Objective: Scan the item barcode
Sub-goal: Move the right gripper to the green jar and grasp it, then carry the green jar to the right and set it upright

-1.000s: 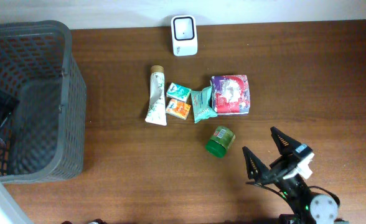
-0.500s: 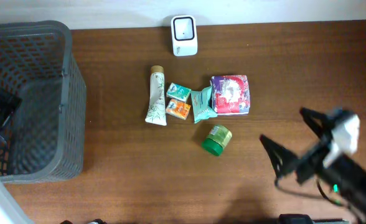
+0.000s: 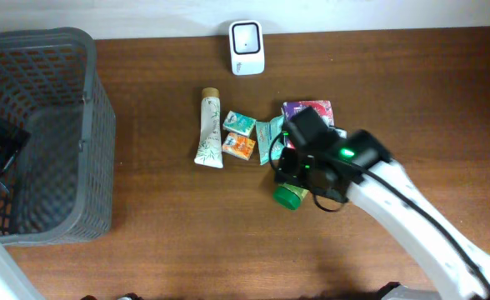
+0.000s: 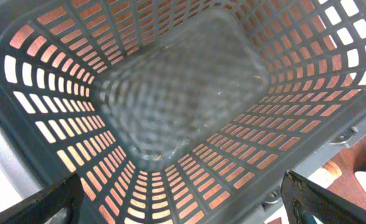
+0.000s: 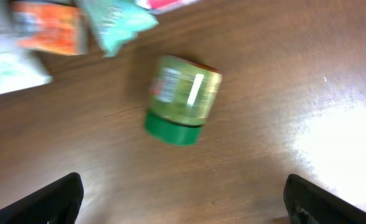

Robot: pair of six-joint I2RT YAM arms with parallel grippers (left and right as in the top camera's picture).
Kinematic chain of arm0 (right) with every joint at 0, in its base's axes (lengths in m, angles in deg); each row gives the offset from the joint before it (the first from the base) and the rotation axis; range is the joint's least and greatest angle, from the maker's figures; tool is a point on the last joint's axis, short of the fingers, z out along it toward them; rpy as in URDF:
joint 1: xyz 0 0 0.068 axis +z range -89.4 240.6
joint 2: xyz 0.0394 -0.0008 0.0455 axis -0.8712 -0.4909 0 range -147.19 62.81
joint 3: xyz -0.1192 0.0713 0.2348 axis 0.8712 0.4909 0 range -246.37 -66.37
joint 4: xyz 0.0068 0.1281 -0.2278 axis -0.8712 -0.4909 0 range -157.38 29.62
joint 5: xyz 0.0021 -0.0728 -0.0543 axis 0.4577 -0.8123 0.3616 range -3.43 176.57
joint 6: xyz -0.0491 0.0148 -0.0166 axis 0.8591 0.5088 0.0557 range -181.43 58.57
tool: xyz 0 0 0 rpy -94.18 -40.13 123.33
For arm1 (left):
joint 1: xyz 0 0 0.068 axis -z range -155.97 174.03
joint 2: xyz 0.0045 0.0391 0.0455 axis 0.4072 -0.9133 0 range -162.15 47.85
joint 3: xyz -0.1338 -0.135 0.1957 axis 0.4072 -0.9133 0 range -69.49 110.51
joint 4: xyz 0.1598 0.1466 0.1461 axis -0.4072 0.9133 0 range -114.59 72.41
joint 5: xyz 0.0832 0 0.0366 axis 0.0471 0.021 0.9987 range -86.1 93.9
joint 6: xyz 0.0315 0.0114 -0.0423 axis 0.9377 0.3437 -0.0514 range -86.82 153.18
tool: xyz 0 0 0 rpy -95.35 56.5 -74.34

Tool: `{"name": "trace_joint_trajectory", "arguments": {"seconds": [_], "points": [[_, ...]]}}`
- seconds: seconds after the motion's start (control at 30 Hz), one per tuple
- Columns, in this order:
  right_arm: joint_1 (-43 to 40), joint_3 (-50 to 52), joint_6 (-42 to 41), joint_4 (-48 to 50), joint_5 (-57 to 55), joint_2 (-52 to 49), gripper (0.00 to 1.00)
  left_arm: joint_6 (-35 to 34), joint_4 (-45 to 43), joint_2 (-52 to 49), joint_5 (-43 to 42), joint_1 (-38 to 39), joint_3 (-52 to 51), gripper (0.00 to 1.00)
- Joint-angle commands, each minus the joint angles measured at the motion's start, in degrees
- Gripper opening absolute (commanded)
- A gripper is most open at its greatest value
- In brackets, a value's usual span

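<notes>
Our right gripper (image 5: 183,208) hangs over the green jar (image 5: 182,99), fingers spread wide and grasping nothing; the jar lies on its side on the table (image 5: 282,74), near the teal packet (image 5: 114,22); our left gripper (image 4: 180,202), equally released, faces the basket (image 4: 183,93).

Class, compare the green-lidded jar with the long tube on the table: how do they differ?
The jar is short and stout, the tube long and slim. The jar's lid is green, the tube's cap tan. The jar lies apart, the tube beside small boxes. Both lie on their sides.
</notes>
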Motion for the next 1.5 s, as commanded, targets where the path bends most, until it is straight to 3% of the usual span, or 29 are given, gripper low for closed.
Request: {"name": "trace_joint_trajectory", "arguments": {"seconds": [0.0,0.07,0.13,0.37,0.53,0.63,0.8,0.93,1.13,1.23,1.33,1.4,1.47], "points": [[0.66,-0.22,-6.78,-0.52,-1.18,-11.32,0.99,-0.28,0.13,-0.04,0.0,-0.33,0.04,0.99],[0.66,-0.22,-6.14,0.17,2.64,-19.5,0.99,-0.28,0.11,-0.04,0.0,-0.33,0.04,0.99],[0.68,-0.2,2.89,3.85,7.61,-22.95,0.99,-0.28,0.13,-0.04,0.0,-0.33,0.04,0.99],[0.68,3.06,2.51,6.62,8.07,-24.3,1.0,-0.28,0.13,-0.04,0.0,-0.33,0.04,0.99],[0.68,6.73,2.49,11.15,8.04,-24.3,0.87,-0.28,0.11,-0.04,0.0,-0.33,0.04,0.99],[0.66,6.6,2.69,11.91,8.02,-24.17,0.69,-0.28,0.13,-0.04,0.0,-0.33,0.04,0.99],[0.57,-3.02,5.75,0.98,3.87,-20.61,0.61,-0.28,0.13,-0.04,0.0,-0.33,0.04,0.99],[0.55,-10.99,11.76,-3.91,10.08,-20.57,0.61,-0.28,0.13,-0.04,0.0,-0.33,0.04,0.99],[-6.91,-10.51,12.24,-4.35,5.42,-20.59,0.66,-0.28,0.13,-0.04,0.0,-0.33,0.04,0.99],[-12.31,-10.29,19.08,-4.35,10.29,-20.61,0.67,-0.28,0.13,-0.04,0.0,-0.33,0.04,0.99],[-16.74,-6.36,19.61,-3.3,12.31,-20.61,0.67,-0.28,0.13,-0.04,0.0,-0.33,0.04,0.99],[-17.11,-7.08,24.39,-4.02,12.59,-20.57,0.79,-0.28,0.11,-0.04,0.0,-0.33,0.04,0.99],[-16.98,-8.11,25.22,-4.61,12.76,-20.57,0.99,-0.28,0.13,-0.04,0.0,-0.33,0.04,0.99]]}}
